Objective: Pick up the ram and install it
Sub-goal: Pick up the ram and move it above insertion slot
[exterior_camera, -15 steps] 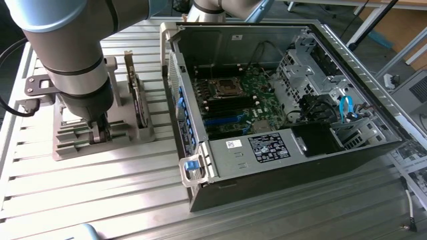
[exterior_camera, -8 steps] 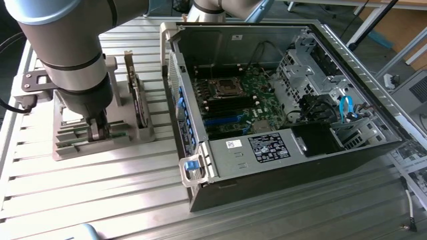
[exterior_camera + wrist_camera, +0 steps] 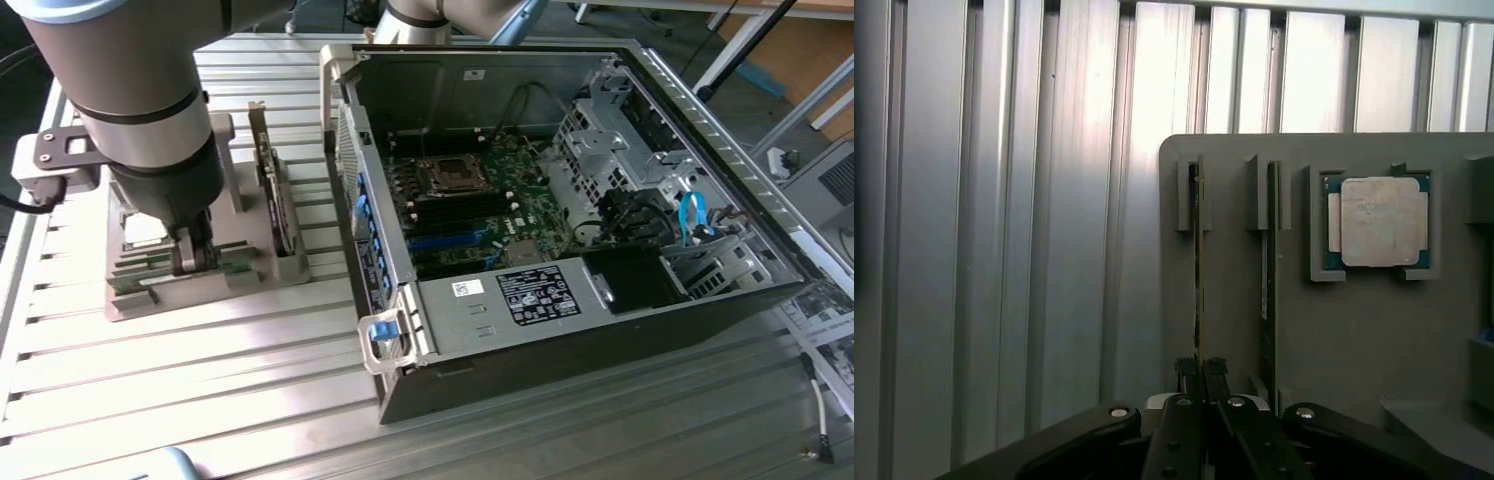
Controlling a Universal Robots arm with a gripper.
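Observation:
The ram (image 3: 1199, 270), a thin green stick seen edge-on, stands in a slot of the grey holder (image 3: 1354, 330). My gripper (image 3: 1201, 365) is shut on its middle, with both dark fingers pressed against its sides. In the exterior view the gripper (image 3: 191, 255) reaches straight down into the holder (image 3: 267, 270) at that view's left, beside the open computer case (image 3: 441, 320). The motherboard's long memory slots (image 3: 461, 210) lie inside the case, to the exterior view's right of the gripper.
A second thin stick (image 3: 1270, 280) stands in the neighbouring slot, close to the held one. A square silver processor (image 3: 1377, 222) lies in a recess of the holder. A dark upright card (image 3: 276, 190) stands between gripper and case. The table (image 3: 200, 400) is ribbed metal.

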